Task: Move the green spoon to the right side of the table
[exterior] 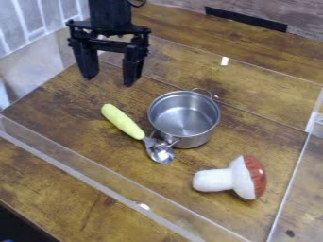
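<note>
Jaws of gripper (108, 76) spread, holding nothing; green spoon (123, 122) looks light, stiff; best pinched mid-handle, bowl slippery.

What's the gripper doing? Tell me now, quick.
Gripper: open, holding nothing, above the table behind the green spoon.
</note>
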Robot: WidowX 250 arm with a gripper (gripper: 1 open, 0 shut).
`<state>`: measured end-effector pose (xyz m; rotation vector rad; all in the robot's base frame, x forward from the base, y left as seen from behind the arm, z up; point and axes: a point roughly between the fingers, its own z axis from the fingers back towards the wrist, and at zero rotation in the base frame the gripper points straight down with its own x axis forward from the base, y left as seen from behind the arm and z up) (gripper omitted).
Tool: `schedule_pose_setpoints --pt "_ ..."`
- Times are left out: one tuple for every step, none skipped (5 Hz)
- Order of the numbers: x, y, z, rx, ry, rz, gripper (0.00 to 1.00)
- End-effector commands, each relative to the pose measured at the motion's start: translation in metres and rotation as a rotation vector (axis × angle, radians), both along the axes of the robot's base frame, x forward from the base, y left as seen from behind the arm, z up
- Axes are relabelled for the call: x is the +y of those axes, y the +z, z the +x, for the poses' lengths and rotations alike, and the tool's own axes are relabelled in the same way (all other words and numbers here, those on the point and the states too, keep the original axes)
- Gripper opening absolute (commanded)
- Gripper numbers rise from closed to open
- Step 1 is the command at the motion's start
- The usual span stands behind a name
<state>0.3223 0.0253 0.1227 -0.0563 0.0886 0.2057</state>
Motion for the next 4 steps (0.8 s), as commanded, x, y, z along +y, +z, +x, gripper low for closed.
schedule_pose_setpoints --pt "-0.005 0.018 0.005 -0.083 -0.007 -0.001 1.0" --pt "-0.005 0.01 0.0 -0.08 -0.029 -0.005 1.0" --pt "-0.006 0.008 0.001 -0.092 -0.122 -0.01 1.0" --pt "-0.005 0.009 0.006 -0.102 -0.142 -0.009 1.0"
